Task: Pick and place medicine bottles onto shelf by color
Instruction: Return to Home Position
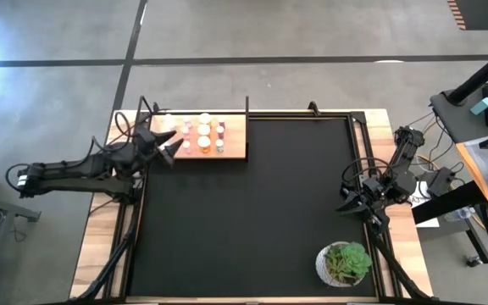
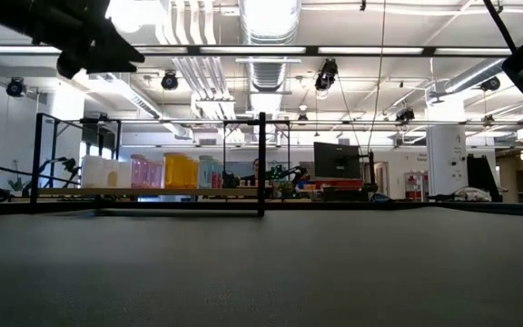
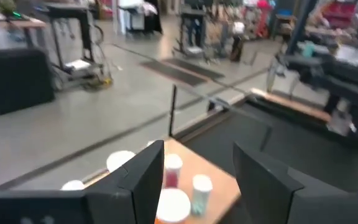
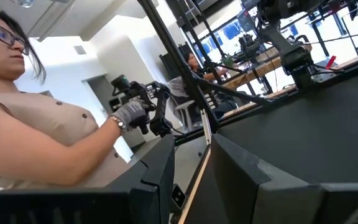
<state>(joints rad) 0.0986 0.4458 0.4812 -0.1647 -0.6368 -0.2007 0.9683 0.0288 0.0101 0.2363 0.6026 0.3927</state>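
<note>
**Left gripper**, jaws apart and empty, hovers at the shelf edge. The medicine bottles stand in rows just ahead of and below the jaws. Withdraw straight back, brushing neither them nor the posts. **Right gripper**, jaws likewise apart, waits well away.

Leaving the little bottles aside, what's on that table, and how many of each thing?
Robot arms: 2, the left arm and the right arm
Shelf: 1
Potted plant: 1
Black mat: 1
Total: 5
</note>
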